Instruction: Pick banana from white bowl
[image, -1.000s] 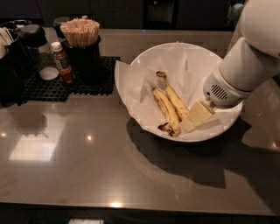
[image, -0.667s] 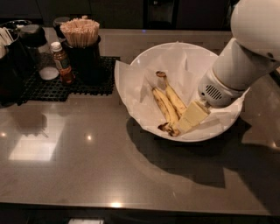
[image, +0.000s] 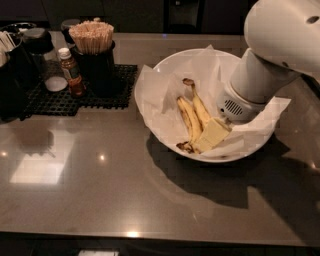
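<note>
The white bowl (image: 175, 56) stands right of centre on the dark counter, lined with crinkled white paper (image: 155, 95). Two bananas lie in it side by side. The banana (image: 202, 112) is the right-hand one, with a thin curled dark stem pointing to the back. The slimmer banana (image: 185, 120) lies to its left, with a blackened end near the front rim. My gripper (image: 212, 134) is down inside the bowl, its pale tip on the near ends of the bananas. The white arm (image: 270, 55) hides the bowl's right side.
A black mat (image: 75, 95) at the back left holds a black cup of wooden sticks (image: 92, 45), a small sauce bottle (image: 70, 70) and dark containers (image: 20, 65). Glossy counter (image: 100, 190) stretches in front of the bowl.
The arm has shifted a little to the left over the bowl, and the gripper tip has slid slightly left along the bananas' near ends. The bananas have shifted and turned slightly.
</note>
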